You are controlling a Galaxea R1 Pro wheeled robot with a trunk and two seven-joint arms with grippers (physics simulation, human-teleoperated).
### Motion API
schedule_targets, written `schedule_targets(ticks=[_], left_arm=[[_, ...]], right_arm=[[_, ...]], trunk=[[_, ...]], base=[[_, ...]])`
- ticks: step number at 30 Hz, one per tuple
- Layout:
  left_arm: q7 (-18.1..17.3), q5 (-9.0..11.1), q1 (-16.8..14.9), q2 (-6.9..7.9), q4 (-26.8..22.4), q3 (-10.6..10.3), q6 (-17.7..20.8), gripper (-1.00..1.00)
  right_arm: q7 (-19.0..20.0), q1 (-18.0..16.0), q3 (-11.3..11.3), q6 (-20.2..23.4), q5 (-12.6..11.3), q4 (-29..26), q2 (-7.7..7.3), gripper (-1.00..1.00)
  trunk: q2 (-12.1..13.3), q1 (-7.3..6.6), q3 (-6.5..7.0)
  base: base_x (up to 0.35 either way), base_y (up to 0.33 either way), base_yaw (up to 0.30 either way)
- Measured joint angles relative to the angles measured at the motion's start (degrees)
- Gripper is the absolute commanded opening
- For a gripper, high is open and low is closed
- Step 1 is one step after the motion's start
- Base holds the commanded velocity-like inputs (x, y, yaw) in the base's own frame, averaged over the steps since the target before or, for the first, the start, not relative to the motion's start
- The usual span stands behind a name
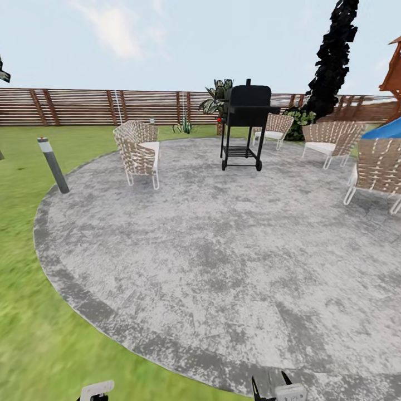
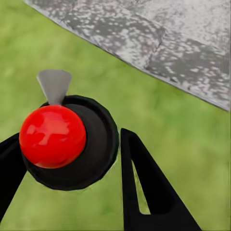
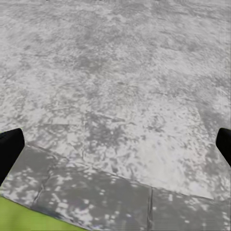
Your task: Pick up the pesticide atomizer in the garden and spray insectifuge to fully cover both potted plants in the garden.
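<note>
In the left wrist view, the pesticide atomizer is seen end-on: a round black body with a red ball and a grey cone-shaped nozzle. My left gripper is shut on it, one black finger on each side, over grass beside the patio edge. My right gripper is open, fingers spread wide over bare grey paving. In the head view both grippers sit at the bottom edge, left and right. A small rosette of pointed green leaves stands far off by the fence.
The round grey patio lies ahead, with a black grill on it. Woven chairs stand at left, at the back and at right. A grey bollard stands on the lawn at left. A slatted fence closes the back.
</note>
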Motion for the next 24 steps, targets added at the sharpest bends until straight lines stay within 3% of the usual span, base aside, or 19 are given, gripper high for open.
schedule_targets(ticks=[11, 24], left_arm=[[0.00, 0.00, 0.01, -0.05, -0.01, -0.01, 0.05, -1.00], [0.00, 0.00, 0.00, 0.03, 0.00, 0.00, 0.08, -1.00]], right_arm=[[0.00, -0.01, 0.00, -0.01, 0.01, 0.01, 0.07, 1.00], [0.00, 0.00, 0.00, -0.01, 0.00, 0.01, 0.01, 1.00]], trunk=[[0.00, 0.00, 0.00], [0.00, 0.00, 0.00]], base=[[0.338, -0.030, 0.141], [0.332, -0.112, 0.010]])
